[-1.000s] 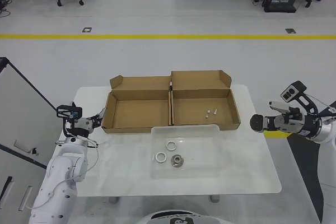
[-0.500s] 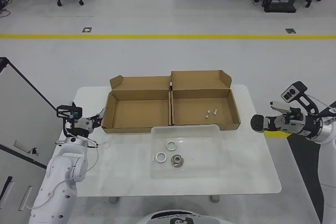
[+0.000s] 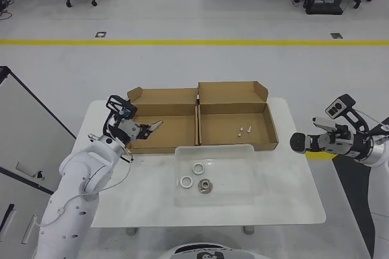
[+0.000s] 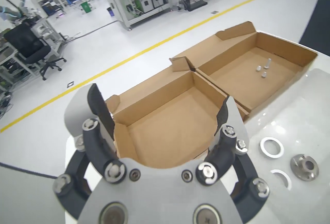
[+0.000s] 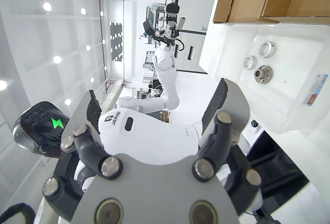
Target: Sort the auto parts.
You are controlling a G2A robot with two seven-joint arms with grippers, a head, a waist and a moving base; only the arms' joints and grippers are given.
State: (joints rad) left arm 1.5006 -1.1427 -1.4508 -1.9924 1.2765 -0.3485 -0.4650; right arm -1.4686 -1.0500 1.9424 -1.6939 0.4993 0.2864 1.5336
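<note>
two metal rings (image 3: 198, 168) and a flanged hub (image 3: 205, 186) lie close together in a clear tray (image 3: 236, 184) on the white worktop (image 3: 285, 194), just in front of two open cardboard boxes set side by side. the left end effector (image 3: 150, 125) hovers above the left part of the left box (image 3: 175, 133), its jaws spread wide and holding nothing. the rings and hub sit to its right and nearer the robot, well apart from its fingertips. three small pins (image 3: 243, 131) rest on the floor of the right box (image 3: 227, 126), farther off across the divide between the boxes. the right end effector (image 3: 297, 141) hangs just off the worktop's right edge, level with the right box. it is released and empty, and it points in toward the worktop, well apart from the parts in the tray.
</note>
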